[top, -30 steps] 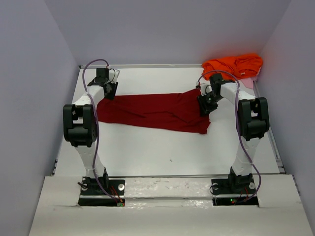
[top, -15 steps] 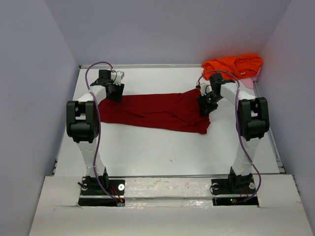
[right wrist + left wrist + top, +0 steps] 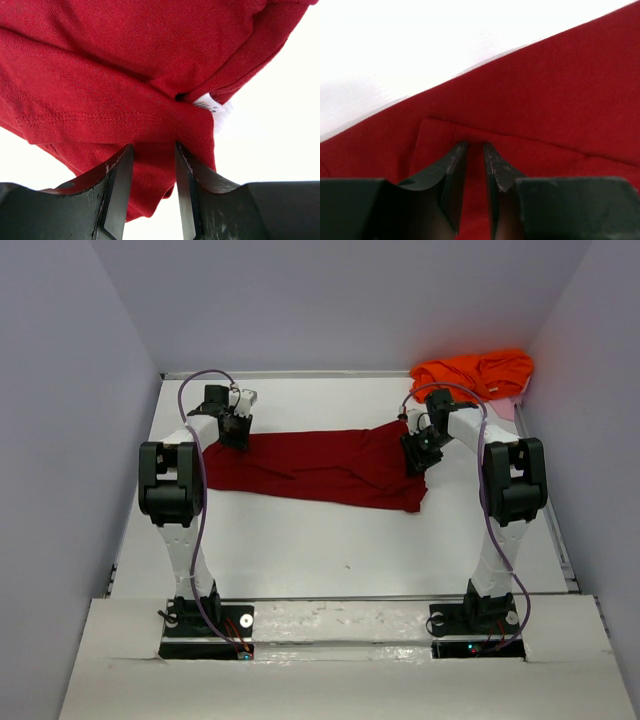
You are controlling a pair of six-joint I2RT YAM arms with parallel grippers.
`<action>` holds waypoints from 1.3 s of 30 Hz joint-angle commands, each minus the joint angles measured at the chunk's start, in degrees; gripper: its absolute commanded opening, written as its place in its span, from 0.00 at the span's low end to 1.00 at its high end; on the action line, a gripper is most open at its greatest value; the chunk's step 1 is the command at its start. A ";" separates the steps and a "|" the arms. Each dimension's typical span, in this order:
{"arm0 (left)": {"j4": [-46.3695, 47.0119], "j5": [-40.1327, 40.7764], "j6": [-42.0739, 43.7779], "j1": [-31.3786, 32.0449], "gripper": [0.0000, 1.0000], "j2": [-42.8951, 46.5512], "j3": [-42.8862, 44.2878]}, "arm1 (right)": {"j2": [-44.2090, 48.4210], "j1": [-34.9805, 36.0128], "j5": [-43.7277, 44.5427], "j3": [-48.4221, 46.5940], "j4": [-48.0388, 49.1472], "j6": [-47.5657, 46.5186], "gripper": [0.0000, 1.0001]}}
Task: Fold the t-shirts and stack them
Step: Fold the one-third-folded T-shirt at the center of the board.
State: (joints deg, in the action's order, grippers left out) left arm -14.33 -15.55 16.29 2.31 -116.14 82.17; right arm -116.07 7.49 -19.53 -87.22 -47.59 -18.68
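The dark red t-shirt (image 3: 320, 465) lies spread in a long strip across the middle of the table. My left gripper (image 3: 238, 432) is down on its far left corner. In the left wrist view the left gripper (image 3: 474, 146) has only a narrow gap, tips against a folded hem of the red cloth (image 3: 545, 90); whether cloth is pinched does not show. My right gripper (image 3: 413, 455) sits at the shirt's right end. There the right gripper (image 3: 152, 147) stands open astride the red cloth's (image 3: 100, 75) edge, near a white label (image 3: 212, 107). The orange t-shirt (image 3: 475, 372) lies crumpled at the back right corner.
A pale pink cloth (image 3: 506, 408) peeks out beneath the orange t-shirt by the right wall. The white table (image 3: 300, 550) is closed in by lilac walls on the left, back and right. Both arm bases stand at the near edge.
My left arm has shifted right onto the red t-shirt's far left corner, and its jaws widened, then narrowed. The right arm and both t-shirts have stayed put.
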 commanded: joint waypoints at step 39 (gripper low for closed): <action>3.87 9.31 2.60 0.51 0.45 -0.76 0.09 | 2.87 0.07 -1.30 0.12 -0.13 -0.83 0.44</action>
State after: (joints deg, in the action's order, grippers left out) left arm -11.31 -7.05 17.98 2.55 -116.84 81.19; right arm -116.07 7.49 -19.59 -87.22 -47.59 -18.68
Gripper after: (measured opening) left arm 0.464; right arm 0.441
